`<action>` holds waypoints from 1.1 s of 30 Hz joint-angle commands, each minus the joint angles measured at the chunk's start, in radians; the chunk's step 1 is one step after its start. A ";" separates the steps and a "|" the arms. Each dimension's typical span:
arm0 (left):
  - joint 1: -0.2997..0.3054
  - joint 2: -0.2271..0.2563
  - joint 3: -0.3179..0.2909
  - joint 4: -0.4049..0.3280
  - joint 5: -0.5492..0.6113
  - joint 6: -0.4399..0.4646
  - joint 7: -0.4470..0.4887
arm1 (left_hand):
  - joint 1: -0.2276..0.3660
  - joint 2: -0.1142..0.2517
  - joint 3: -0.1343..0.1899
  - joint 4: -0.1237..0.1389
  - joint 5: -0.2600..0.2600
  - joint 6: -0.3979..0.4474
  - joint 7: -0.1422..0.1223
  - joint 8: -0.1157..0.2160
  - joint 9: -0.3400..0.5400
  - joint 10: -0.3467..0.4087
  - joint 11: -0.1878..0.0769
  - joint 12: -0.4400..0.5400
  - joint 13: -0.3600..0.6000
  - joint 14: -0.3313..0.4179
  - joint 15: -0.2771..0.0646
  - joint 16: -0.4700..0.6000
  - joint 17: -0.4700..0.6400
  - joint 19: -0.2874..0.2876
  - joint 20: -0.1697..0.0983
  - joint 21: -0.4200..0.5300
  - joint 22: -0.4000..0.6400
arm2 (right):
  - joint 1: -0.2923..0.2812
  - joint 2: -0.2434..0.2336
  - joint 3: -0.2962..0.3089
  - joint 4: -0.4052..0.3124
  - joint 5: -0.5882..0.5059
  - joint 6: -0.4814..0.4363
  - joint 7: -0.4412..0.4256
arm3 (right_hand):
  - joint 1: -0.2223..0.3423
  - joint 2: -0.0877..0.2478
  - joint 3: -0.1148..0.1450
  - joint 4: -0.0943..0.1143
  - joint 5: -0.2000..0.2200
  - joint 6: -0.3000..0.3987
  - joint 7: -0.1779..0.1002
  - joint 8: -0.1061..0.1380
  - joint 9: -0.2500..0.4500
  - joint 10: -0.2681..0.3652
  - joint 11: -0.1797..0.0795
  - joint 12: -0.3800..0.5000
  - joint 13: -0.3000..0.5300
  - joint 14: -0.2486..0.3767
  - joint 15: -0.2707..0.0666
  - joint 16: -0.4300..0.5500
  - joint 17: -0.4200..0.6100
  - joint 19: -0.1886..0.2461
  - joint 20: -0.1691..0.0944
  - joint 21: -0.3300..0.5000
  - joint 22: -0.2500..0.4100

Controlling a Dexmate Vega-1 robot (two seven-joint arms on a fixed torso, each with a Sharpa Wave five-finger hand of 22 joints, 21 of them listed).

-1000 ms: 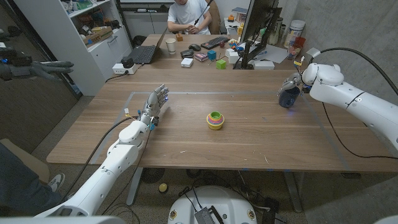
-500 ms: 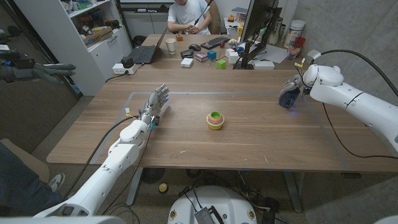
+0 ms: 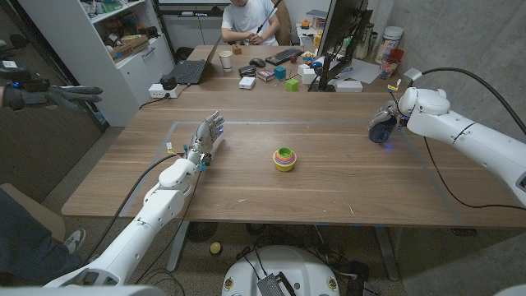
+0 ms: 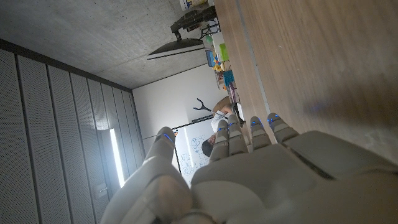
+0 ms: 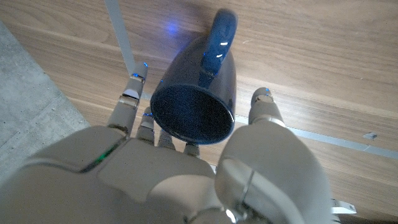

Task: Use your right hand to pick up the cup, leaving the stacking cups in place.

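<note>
A dark blue cup (image 3: 380, 131) with a handle is near the table's far right edge, with my open right hand (image 3: 394, 109) around it. In the right wrist view the cup (image 5: 198, 93) is tipped with its mouth toward the camera, fingers on one side and thumb on the other, and the hand (image 5: 180, 174) is right behind it. I cannot tell whether the cup's base still touches the wood. The stacking cups (image 3: 284, 158), a small multi-coloured nest, sit at the table's middle, well apart from both hands. My left hand (image 3: 206, 137) (image 4: 261, 174) stands open at the left with fingers straight, holding nothing.
The wooden table (image 3: 329, 193) carries thin pale tape lines. Behind it is a second desk with a laptop (image 3: 191, 71), a keyboard, blocks and a seated person (image 3: 246, 20). A person's gloved hand (image 3: 49, 92) reaches in at the left edge.
The cup is still within my open right hand, and that hand has moved slightly down. My left hand and the stacking cups stay put.
</note>
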 commanded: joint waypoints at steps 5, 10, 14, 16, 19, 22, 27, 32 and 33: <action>0.007 0.000 -0.003 -0.003 0.000 0.000 0.002 | 0.003 0.006 0.006 0.001 0.006 -0.001 -0.004 0.001 0.005 0.003 -0.004 -0.001 0.005 -0.002 0.013 0.002 0.001 -0.001 0.012 0.005 0.003 | 0.003 0.017 -0.004 0.022 0.002 0.011 -0.037 | 0.170 0.091 0.060 -0.035 -0.020 0.055 -0.004 0.020 0.013 0.054 -0.018 0.015 0.018 0.136 -0.046 0.054 0.025 0.236 -0.011 0.050 0.004; 0.006 0.001 -0.003 -0.003 -0.001 -0.001 -0.001 | 0.003 0.005 0.006 0.001 0.006 -0.001 -0.004 0.001 0.005 0.002 -0.007 -0.001 0.005 -0.003 0.014 0.002 0.002 -0.003 0.016 0.004 0.003 | 0.005 0.019 -0.005 0.019 0.000 0.016 -0.043 | 0.272 0.139 0.096 -0.045 -0.051 0.086 -0.017 0.028 0.020 0.069 -0.040 0.021 0.027 0.167 -0.080 0.076 0.046 0.343 -0.019 0.070 0.000; 0.006 0.001 -0.003 -0.003 -0.001 -0.001 0.000 | 0.002 0.005 0.005 0.002 0.006 -0.001 -0.004 0.001 0.005 0.002 -0.008 -0.001 0.006 -0.004 0.014 0.001 0.002 -0.005 0.020 0.004 0.003 | 0.010 0.019 -0.011 0.017 -0.011 0.013 -0.041 | 0.400 0.180 0.141 -0.055 -0.045 0.108 -0.031 0.036 0.029 0.071 -0.055 0.023 0.037 0.190 -0.108 0.099 0.071 0.389 -0.060 0.069 -0.001; 0.006 0.001 -0.003 -0.004 0.000 -0.002 0.000 | 0.002 0.005 0.005 0.002 0.006 -0.001 -0.003 0.001 0.005 0.002 -0.009 -0.002 0.006 -0.004 0.013 0.002 0.002 -0.005 0.021 0.004 0.003 | 0.011 0.018 -0.013 0.016 -0.017 0.012 -0.043 | 0.434 0.190 0.150 -0.053 -0.040 0.126 -0.038 0.044 0.035 0.079 -0.065 0.028 0.042 0.200 -0.119 0.111 0.082 0.404 -0.073 0.069 -0.001; 0.007 0.003 -0.004 -0.008 0.000 -0.001 0.001 | 0.002 0.005 0.005 0.002 0.006 -0.001 -0.004 0.001 0.005 0.002 -0.008 -0.001 0.006 -0.004 0.012 0.002 0.002 -0.005 0.025 0.004 0.003 | 0.006 0.018 -0.015 0.009 -0.030 0.001 -0.054 | 0.480 0.201 0.153 -0.048 -0.034 0.164 -0.051 0.061 0.049 0.102 -0.081 0.044 0.056 0.229 -0.149 0.139 0.107 0.425 -0.104 0.070 0.001; 0.008 0.004 -0.005 -0.010 -0.002 -0.001 0.000 | 0.001 0.005 0.005 0.002 0.006 -0.001 -0.003 0.001 0.005 0.002 -0.010 -0.002 0.006 -0.004 0.012 0.002 0.002 -0.004 0.027 0.004 0.003 | 0.004 0.017 -0.016 0.006 -0.038 -0.002 -0.057 | 0.532 0.211 0.142 -0.043 -0.035 0.213 -0.057 0.088 0.077 0.152 -0.101 0.078 0.085 0.285 -0.174 0.198 0.160 0.464 -0.150 0.078 0.005; 0.008 0.003 -0.004 -0.009 -0.003 -0.003 -0.002 | 0.001 0.005 0.005 0.002 0.006 -0.001 -0.004 0.001 0.005 0.002 -0.008 -0.002 0.006 -0.005 0.012 0.002 0.002 -0.005 0.028 0.004 0.004 | 0.001 0.018 -0.014 0.004 -0.041 -0.002 -0.059 | 0.583 0.216 0.114 -0.038 -0.040 0.298 -0.061 0.134 0.120 0.189 -0.116 0.117 0.130 0.343 -0.214 0.280 0.243 0.523 -0.206 0.102 0.010; 0.009 0.001 -0.005 -0.007 -0.005 -0.006 -0.003 | 0.001 0.005 0.004 0.003 0.006 -0.002 -0.004 0.001 0.005 0.003 -0.010 -0.001 0.006 -0.004 0.012 0.002 0.003 -0.005 0.034 0.005 0.004 | -0.004 0.022 -0.009 0.000 -0.045 -0.015 -0.066 | 0.631 0.232 0.095 -0.036 -0.042 0.366 -0.053 0.176 0.169 0.243 -0.128 0.167 0.181 0.405 -0.257 0.362 0.329 0.579 -0.257 0.134 0.015; 0.009 0.000 -0.005 -0.006 -0.006 -0.007 -0.004 | 0.001 0.005 0.004 0.003 0.006 -0.002 -0.004 0.001 0.005 0.003 -0.009 -0.001 0.006 -0.004 0.012 0.002 0.003 -0.005 0.034 0.005 0.004 | -0.006 0.020 -0.007 -0.001 -0.041 -0.009 -0.068 | 0.638 0.236 0.096 -0.035 -0.041 0.370 -0.055 0.179 0.175 0.251 -0.127 0.173 0.187 0.415 -0.261 0.369 0.337 0.584 -0.265 0.138 0.015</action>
